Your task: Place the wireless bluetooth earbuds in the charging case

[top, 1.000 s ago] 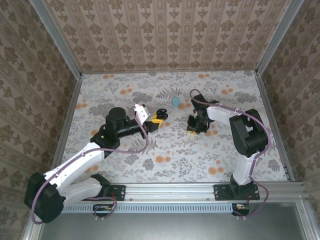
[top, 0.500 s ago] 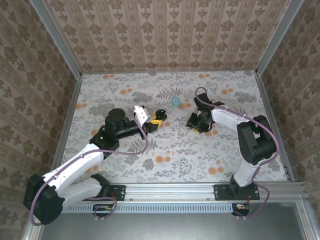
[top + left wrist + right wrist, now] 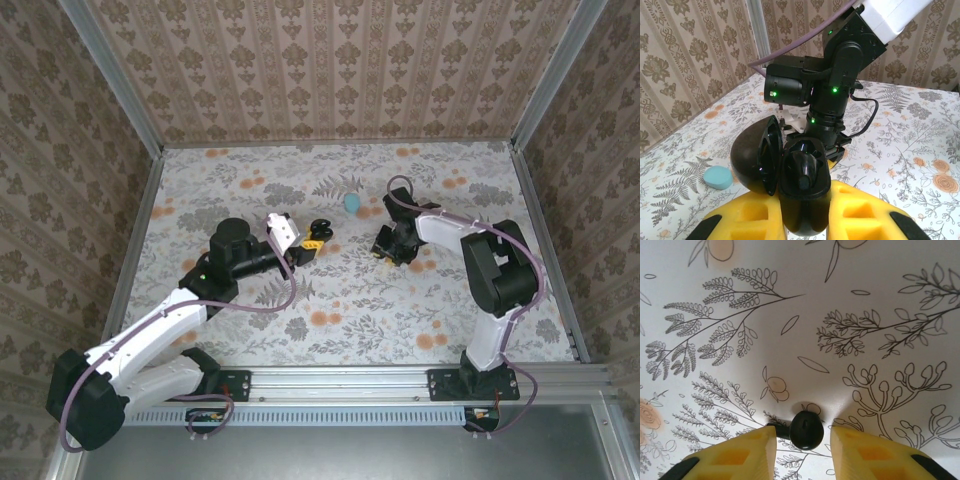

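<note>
The right tool [image 3: 802, 434] has been spread either side of an earbud [image 3: 807, 429] lying loose on the bench [image 3: 850, 315], so regripping seems needed; the open case [image 3: 790, 175] is pinched in the left tool [image 3: 802, 202].

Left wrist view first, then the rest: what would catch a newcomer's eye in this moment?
The left gripper is clamped on a black charging case with its lid swung open. In the right wrist view, the right gripper straddles a tiny black earbud lying on the floral table, jaws open either side. A small teal pebble-shaped object sits alone on the table.
</note>
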Robot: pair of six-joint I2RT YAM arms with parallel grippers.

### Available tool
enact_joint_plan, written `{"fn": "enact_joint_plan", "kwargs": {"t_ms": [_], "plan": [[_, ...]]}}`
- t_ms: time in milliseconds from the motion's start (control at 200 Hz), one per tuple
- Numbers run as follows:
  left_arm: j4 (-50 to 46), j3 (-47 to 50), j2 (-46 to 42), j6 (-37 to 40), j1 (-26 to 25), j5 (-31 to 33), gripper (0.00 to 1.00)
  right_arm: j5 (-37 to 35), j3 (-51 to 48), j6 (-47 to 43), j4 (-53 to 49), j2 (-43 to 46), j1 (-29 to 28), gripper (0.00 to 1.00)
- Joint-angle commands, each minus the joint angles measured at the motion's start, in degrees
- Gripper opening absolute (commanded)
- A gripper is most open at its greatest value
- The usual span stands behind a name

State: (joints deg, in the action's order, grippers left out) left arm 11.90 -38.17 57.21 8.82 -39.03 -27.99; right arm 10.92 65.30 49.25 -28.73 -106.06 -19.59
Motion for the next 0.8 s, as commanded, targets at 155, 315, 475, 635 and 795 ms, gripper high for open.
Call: {"fn": "enact_joint_plan", "kwargs": {"t_ms": [155,315,475,635,795], "plan": [[-0.6,0.2,-0.5,2.1,-0.3,0.5,0.00,-3.7,5.2,-3.3,-2.4,-4.6,-0.1,0.30],[-0.6,0.1,-0.1,2.5,-0.2,0.6,0.00,-4.8,8.9,-6.1,-6.3,-6.6,-1.0,0.27],[-0.8,0.0,0.2,2.7,-0.2,0.6,0.00,-6.8,13.0,-9.9,-10.4,-8.8,-2.3,0.23],[-0.9,0.1,0.3,2.7,-0.3,0.7,0.00,-7.8,15.7,-13.9,-12.8,-10.1,-3.0,0.20],[-1.3,0.2,0.3,2.7,-0.1,0.6,0.00,-9.2,17.6,-17.1,-15.3,-10.8,-3.3,0.18]]}}
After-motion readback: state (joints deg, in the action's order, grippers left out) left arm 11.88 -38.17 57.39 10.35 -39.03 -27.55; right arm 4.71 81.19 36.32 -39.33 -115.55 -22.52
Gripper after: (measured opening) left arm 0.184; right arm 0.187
